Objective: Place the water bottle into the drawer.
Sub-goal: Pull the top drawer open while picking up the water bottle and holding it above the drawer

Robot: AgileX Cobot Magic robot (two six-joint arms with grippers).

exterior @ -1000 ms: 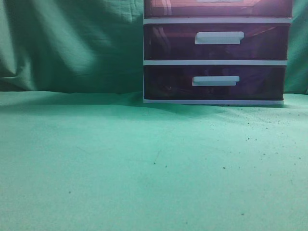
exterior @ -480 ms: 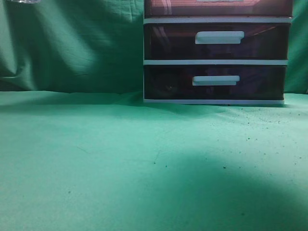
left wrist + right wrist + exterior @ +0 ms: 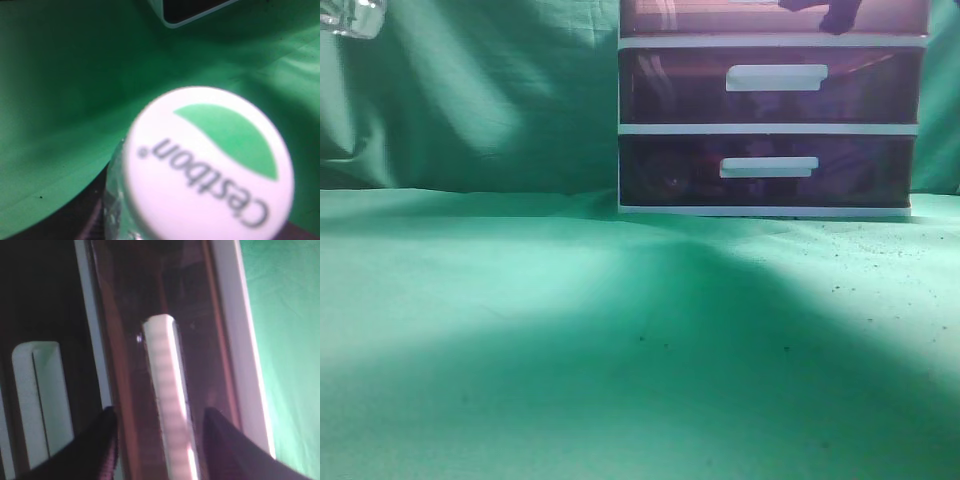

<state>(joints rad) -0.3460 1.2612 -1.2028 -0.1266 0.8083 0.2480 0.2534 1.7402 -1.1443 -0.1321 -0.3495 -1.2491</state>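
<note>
Far left and high up, the bottle (image 3: 350, 18) hangs clear of the cloth, seemingly in the left gripper, whose fingers are hidden. Right gripper (image 3: 161, 442) spreads wide around the handle (image 3: 169, 395) of the closed drawer (image 3: 772, 17), not yet touching. It should centre, close, then pull straight.

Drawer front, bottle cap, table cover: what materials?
Drawer front: likely glossy tinted plastic, see-through with glare. Handle: opaque white plastic, smooth. Cap: smooth white printed plastic, probably. Cover: matte green cloth; it shows creases.
</note>
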